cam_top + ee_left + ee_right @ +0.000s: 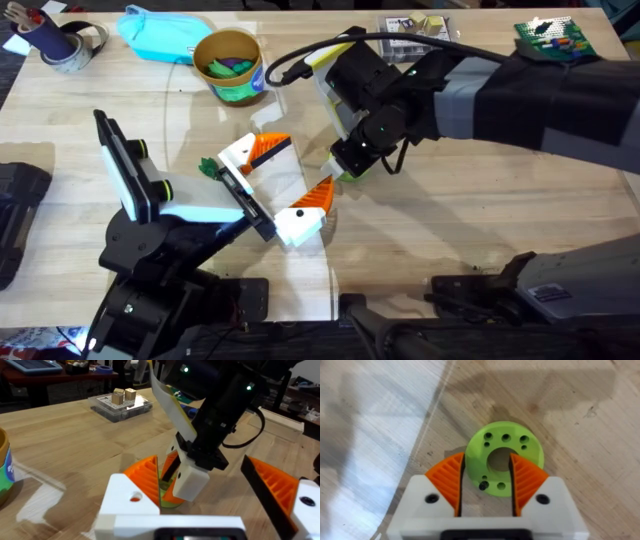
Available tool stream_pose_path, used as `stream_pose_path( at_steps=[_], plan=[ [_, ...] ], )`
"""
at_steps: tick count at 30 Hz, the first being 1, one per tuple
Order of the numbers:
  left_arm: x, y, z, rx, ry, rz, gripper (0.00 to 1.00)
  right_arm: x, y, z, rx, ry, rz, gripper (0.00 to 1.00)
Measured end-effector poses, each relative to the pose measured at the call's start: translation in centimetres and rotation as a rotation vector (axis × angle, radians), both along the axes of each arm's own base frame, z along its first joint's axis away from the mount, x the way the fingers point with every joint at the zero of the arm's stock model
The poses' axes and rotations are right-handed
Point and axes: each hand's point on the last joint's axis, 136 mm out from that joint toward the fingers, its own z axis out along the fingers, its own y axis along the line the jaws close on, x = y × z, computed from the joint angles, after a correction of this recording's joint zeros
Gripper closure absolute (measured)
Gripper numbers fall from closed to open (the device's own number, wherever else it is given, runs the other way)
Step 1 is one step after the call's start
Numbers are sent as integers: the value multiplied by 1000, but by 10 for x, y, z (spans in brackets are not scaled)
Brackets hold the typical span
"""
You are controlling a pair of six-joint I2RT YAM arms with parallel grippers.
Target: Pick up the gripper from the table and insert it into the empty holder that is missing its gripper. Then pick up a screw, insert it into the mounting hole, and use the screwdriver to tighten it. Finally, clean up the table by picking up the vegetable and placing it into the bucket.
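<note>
Right pincer [486, 491] is down on the lime-green disc [504, 457]: flat plastic ring, centre bore plus small holes round it, lying on the table [480, 200]. Orange ribbed pads sit one at the disc's outer rim, one in the bore, the ring wall between them but not yet gripped, jaws half open. Left wrist view shows the same: right pincer [172, 491] tip down on the green disc [167, 502], white finger block in front. Left pincer [200, 505] is wide open with nothing between its fingers; in the overhead view its fingers frame bare wood just left of the disc. Table is pale wood grain, with a clear sheet edge running across it. The bucket [229, 64], a round tan cup with a green band, stands a little left of centre, well apart from both arms, with small green pieces inside. Light-blue pouch [160, 35] just beside it. The vegetable [209, 168], a dark-green leafy bit, lies against the left arm's white link. Open table to the right of the disc; the left side is crowded by the left arm.
</note>
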Motion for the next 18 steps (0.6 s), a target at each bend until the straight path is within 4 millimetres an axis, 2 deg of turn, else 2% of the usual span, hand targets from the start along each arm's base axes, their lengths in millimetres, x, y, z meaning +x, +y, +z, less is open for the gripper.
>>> stream_pose_path(
  at_steps=[10,14,18],
  plan=[
    [0,0,0,-1,0,1,10,-2,-4,4,-1,10,-26,502],
    [0,0,0,-1,0,1,10,-6,-9,26,31,-13,-55,502],
    [0,0,0,-1,0,1,10,-18,-19,48,42,-15,-80,502]
  ],
)
